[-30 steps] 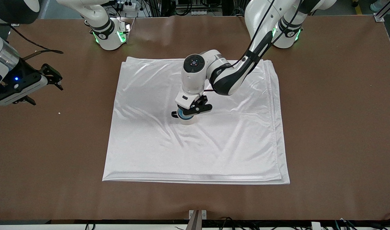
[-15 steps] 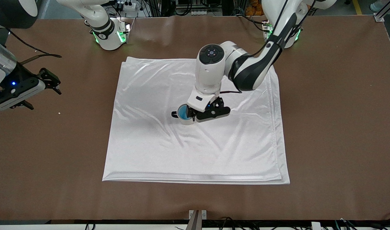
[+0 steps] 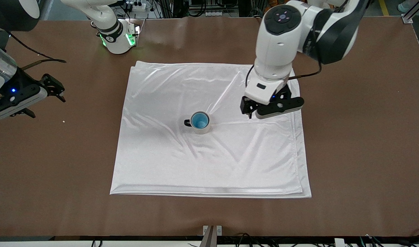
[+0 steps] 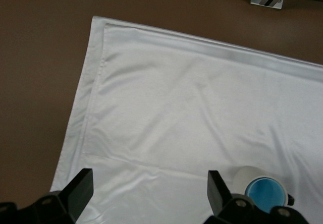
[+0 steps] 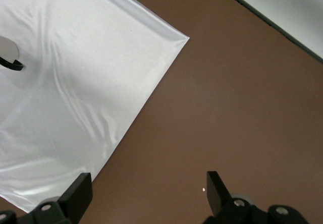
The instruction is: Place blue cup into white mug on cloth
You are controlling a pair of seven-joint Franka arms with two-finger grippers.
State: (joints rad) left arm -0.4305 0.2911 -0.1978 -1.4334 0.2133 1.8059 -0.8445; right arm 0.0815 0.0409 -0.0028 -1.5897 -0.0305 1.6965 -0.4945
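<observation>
Left hand (image 3: 255, 111): I see it empty, fingers apart, up over the cloth (image 3: 161, 164) toward the left arm's end.
Right hand (image 3: 57, 90): waiting over bare table (image 3: 360, 144), fingers apart, empty.
Blue cup (image 3: 199, 120): nested upright in the white mug (image 3: 203, 129), mid-cloth; bright blue inside shows.
Risk: I judge little; a low hand pass could snag satin and tip the mug.

So the cloth (image 3: 209, 157) is spread flat in the middle of the tabletop (image 3: 360, 144), and the white mug (image 3: 200, 122) stands upright on it, about at its centre. The blue cup (image 3: 199, 120) sits down inside the mug. Left gripper (image 3: 250, 111) hangs over the cloth toward the left arm's end, well apart from the mug. Right gripper (image 3: 55, 90) waits over bare tabletop at the right arm's end.
</observation>
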